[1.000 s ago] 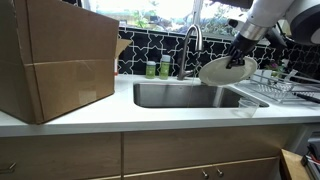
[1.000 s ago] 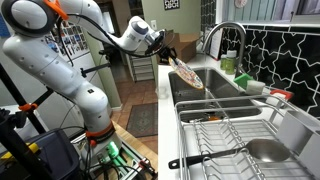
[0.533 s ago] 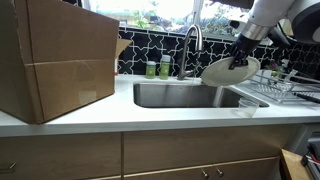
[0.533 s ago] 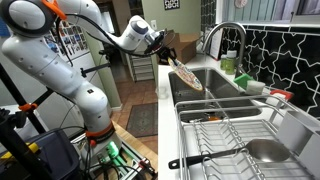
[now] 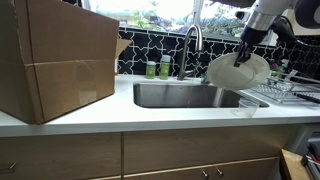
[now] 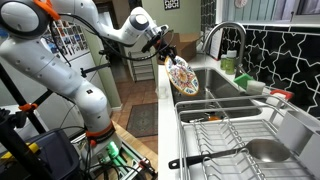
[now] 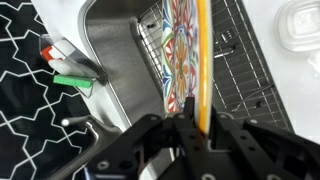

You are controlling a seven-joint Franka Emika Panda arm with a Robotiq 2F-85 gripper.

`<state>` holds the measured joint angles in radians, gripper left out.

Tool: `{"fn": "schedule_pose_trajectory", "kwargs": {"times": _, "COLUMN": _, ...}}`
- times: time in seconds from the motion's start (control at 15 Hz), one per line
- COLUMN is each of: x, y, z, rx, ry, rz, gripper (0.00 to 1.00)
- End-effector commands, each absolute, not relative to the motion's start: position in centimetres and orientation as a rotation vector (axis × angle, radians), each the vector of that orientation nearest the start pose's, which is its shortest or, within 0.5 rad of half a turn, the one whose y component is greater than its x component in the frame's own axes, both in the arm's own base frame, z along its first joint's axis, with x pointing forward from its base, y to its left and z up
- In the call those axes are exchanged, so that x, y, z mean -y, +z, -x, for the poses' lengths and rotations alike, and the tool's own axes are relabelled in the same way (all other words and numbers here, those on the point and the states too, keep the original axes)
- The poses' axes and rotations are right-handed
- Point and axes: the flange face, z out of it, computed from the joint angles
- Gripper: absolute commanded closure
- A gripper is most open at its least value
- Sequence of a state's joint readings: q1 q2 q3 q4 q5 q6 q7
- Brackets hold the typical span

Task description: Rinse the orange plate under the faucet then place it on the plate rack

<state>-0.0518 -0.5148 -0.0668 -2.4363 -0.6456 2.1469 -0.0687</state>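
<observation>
Jaws pinching the top rim of the orange plate (image 5: 237, 70), we hold it tilted at mid-right of frame, the plate rack (image 5: 282, 86) just to its lower right

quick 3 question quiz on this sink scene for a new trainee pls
1. True or false: the plate lies flat in the plate rack.
2. What stands on the counter beside the sink? A) a cardboard box B) a microwave C) a kettle
3. Fill in: the gripper is shut on the plate's ___.
Key: 1 false, the plate is held tilted in the air, not yet in the plate rack; 2 A; 3 rim.
</observation>
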Motion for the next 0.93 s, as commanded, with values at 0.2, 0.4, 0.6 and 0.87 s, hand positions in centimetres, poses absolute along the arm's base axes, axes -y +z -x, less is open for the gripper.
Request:
{"fn": "schedule_pose_trajectory", "kwargs": {"times": 0.2, "x": 10.5, "y": 58.4, "z": -38.4, "rx": 0.126, "ry": 0.399, "rz": -2.531, "gripper": 0.97}}
{"fn": "schedule_pose_trajectory", "kwargs": {"times": 0.4, "x": 12.8, "y": 61.1, "z": -36.5, "rx": 0.338, "ry": 0.443, "rz": -2.518, "gripper": 0.97}}
{"fn": "schedule_pose_trajectory", "kwargs": {"times": 0.6, "x": 13.1, "y": 60.9, "z": -37.0, "rx": 0.330, "ry": 0.457, "rz": -2.507, "gripper": 0.89}}
{"fn": "schedule_pose_trajectory", "kwargs": {"times": 0.87, "x": 13.3, "y": 61.2, "z": -36.7, "rx": 0.375, "ry": 0.473, "rz": -2.499, "gripper": 0.89}}
